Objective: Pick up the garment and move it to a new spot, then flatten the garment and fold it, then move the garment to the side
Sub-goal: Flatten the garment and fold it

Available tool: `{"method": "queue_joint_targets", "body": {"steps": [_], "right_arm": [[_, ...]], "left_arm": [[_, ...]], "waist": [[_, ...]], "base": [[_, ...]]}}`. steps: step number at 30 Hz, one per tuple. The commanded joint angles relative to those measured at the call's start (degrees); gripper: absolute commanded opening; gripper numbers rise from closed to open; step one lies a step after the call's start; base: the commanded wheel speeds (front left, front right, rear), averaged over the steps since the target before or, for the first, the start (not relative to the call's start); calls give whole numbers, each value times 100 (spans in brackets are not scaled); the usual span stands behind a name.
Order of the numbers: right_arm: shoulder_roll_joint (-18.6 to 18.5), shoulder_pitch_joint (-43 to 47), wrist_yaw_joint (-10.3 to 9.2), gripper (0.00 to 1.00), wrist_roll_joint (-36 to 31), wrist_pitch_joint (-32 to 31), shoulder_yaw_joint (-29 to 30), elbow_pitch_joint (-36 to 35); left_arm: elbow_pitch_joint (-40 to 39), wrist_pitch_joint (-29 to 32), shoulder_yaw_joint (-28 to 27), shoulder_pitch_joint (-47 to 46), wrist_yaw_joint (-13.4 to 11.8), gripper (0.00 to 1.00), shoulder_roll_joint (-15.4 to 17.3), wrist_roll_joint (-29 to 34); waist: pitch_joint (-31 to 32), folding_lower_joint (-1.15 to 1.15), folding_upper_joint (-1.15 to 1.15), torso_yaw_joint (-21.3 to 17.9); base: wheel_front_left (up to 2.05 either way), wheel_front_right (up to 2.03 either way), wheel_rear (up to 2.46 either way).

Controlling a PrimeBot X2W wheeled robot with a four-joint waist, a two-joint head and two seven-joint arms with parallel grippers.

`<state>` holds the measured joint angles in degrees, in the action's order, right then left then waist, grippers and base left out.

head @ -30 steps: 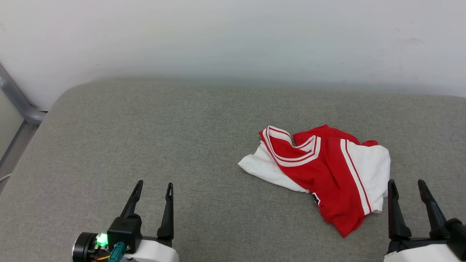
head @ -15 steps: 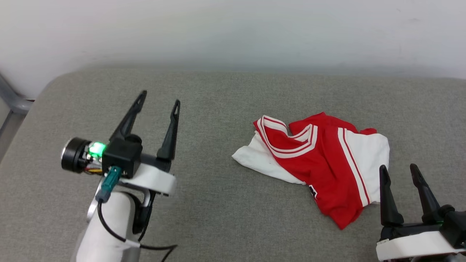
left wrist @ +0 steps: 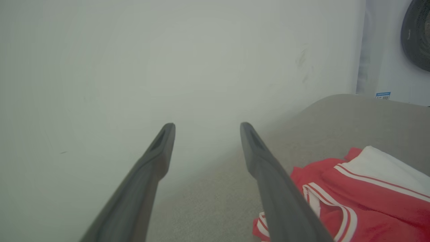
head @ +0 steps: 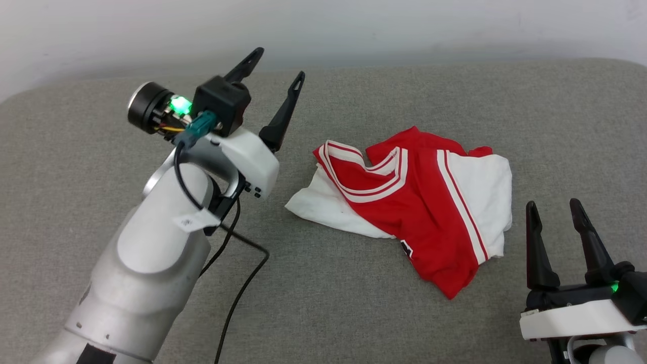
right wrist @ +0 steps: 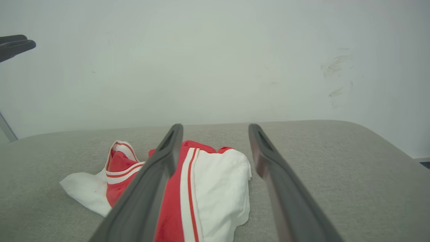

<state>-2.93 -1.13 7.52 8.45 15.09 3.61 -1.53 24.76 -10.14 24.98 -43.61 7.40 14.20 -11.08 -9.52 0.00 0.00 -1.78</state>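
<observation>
A big pale white wall stands at the back. In front of it is a wide bench with soft grey cloth on top. The robot's shiny silver left arm reaches over the bench. The crumpled red shirt with white sleeves and striped trim lies in a heap on the bench, between the two claws. The left claw is spread wide, holds nothing and is up beside the shirt. The right claw is spread wide too, near the white sleeve, holding nothing. A thin black cable hangs from the left arm.
</observation>
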Motion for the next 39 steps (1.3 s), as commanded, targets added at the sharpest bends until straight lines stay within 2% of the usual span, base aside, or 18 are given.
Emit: {"method": "queue_joint_targets", "body": {"steps": [1,9,14,17,20,25,28,29,30,31,35,39], "right_arm": [[10,-76,-5,100,16,12,6,-26],[10,-258,-5,100,8,12,-20,-49],[10,-349,-5,100,40,12,-58,-59],[10,-407,-5,100,71,12,-76,-59],[10,-461,-5,100,87,12,-76,-58],[10,-524,-5,100,108,12,-66,-70],[10,-572,-5,100,120,12,-68,-85],[10,-581,-5,100,117,12,-64,-86],[10,-585,-5,100,109,12,-56,-85],[10,-589,-5,100,99,12,-40,-90],[10,-589,-5,100,42,12,-18,-69],[10,-535,-5,100,54,11,-13,-43]], "left_arm": [[117,178,184,-140,-1,100,72,-265],[621,2807,2034,-1139,0,100,495,-2429],[637,4070,3028,-1537,2,100,838,-3330],[712,4513,3506,-1673,2,100,1006,-3669],[824,4702,3843,-1777,2,100,1098,-3932],[1015,4731,4383,-1804,2,100,1206,-4153],[1205,4672,4557,-1736,2,100,1159,-4285],[1226,4687,4624,-1708,2,85,1133,-4317],[1222,4667,4683,-1691,2,40,1120,-4334],[1223,4630,4720,-1683,2,0,1110,-4344],[1078,4433,4813,-1722,2,0,1173,-4296],[742,3697,4808,-1843,2,0,1292,-4183]], "waist": [[-74,0,0,-71],[-310,0,0,-275],[-458,0,0,-416],[-543,0,0,-502],[-625,0,0,-589],[-760,0,0,-681],[-847,0,0,-703],[-867,0,0,-700],[-884,0,0,-690],[-898,0,0,-674],[-880,0,0,-580],[-752,0,0,-464]], "base": [[0,0,0],[0,0,0],[0,0,0],[0,0,0],[0,0,0],[0,0,0],[0,0,0],[0,0,0],[0,0,0],[0,0,0],[0,0,0],[0,0,0]]}}
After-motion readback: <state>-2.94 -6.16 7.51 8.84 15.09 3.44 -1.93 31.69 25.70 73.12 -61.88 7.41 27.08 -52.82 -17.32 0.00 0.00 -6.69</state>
